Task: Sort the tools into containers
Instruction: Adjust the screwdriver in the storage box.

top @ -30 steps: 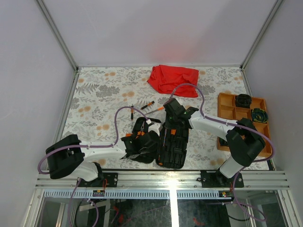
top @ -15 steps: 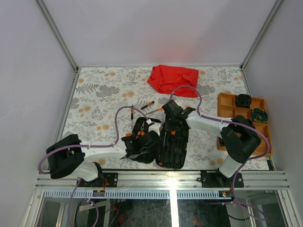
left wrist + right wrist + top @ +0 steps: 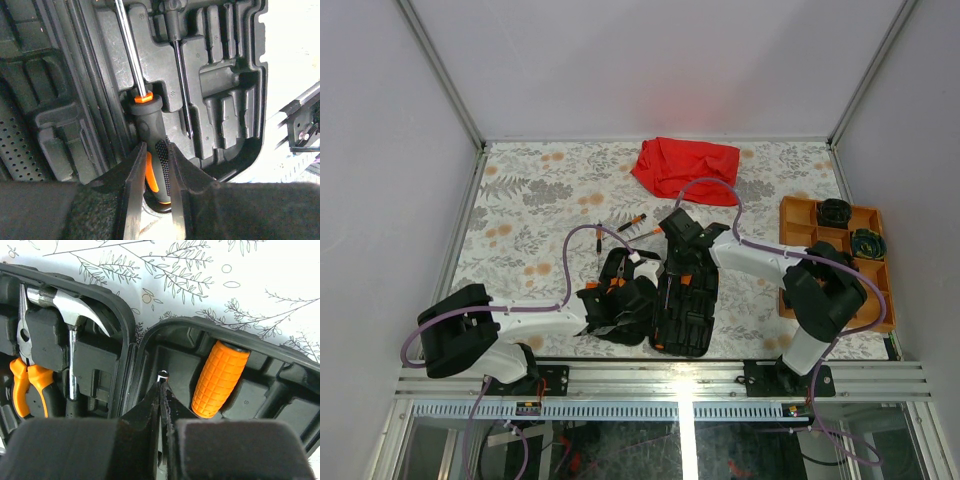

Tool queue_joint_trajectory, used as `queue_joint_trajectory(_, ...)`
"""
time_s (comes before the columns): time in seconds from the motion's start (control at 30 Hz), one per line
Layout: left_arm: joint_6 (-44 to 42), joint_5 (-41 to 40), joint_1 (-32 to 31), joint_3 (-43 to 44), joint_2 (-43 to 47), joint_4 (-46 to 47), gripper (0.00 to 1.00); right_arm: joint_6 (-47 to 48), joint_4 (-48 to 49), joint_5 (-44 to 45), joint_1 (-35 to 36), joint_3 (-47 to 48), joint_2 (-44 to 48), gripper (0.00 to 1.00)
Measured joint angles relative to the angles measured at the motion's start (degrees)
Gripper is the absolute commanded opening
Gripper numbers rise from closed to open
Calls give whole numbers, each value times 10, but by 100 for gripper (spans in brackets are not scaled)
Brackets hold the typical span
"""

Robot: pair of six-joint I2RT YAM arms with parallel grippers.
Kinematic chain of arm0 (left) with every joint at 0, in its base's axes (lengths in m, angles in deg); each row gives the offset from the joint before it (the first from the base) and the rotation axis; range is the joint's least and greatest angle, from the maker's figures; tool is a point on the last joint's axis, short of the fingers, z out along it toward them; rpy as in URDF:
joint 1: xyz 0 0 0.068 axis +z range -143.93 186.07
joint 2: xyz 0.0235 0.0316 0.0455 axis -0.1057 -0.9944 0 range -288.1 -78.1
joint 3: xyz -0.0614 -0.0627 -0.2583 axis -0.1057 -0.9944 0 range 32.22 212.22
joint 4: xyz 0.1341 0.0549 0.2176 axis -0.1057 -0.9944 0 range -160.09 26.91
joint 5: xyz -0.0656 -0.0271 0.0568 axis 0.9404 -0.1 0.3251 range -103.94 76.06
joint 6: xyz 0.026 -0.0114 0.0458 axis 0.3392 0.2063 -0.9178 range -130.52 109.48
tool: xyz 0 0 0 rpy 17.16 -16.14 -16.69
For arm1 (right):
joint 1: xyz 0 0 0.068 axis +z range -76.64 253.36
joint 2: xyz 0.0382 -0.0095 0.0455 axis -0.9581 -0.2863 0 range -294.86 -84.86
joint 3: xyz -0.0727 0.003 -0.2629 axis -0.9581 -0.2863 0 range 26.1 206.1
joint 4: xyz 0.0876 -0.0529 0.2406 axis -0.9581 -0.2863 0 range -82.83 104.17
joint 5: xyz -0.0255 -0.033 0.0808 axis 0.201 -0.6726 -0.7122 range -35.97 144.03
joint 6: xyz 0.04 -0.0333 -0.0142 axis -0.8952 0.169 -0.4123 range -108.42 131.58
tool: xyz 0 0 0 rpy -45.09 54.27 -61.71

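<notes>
The black tool case [image 3: 682,300] lies open in the middle of the table. My left gripper [image 3: 156,150] is shut on the black-and-orange handle of a screwdriver [image 3: 150,115] that lies in a slot of the case; it also shows in the top view [image 3: 620,292]. My right gripper [image 3: 162,385] is shut on a thin steel shaft [image 3: 162,375] over the case's far end, beside an orange grip handle [image 3: 220,377]. A hammer [image 3: 75,310] and pliers [image 3: 27,375] sit in the other half. Two loose screwdrivers [image 3: 625,227] lie beyond the case. The orange tray [image 3: 800,240] stands at the right.
A red cloth [image 3: 685,168] lies at the back middle. Two dark round items [image 3: 835,212] sit in the tray's far compartments. Metal frame rails [image 3: 665,380] run along the near edge, and grey walls close in both sides.
My right gripper has moved a little left along the far end of the case. The left arm has not visibly moved.
</notes>
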Motion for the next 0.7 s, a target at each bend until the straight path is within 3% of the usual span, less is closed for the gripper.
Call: queue_joint_trajectory(0.7,-1,0,0,9,-3,-1,15,-11,24,53,26,-22,-1,0)
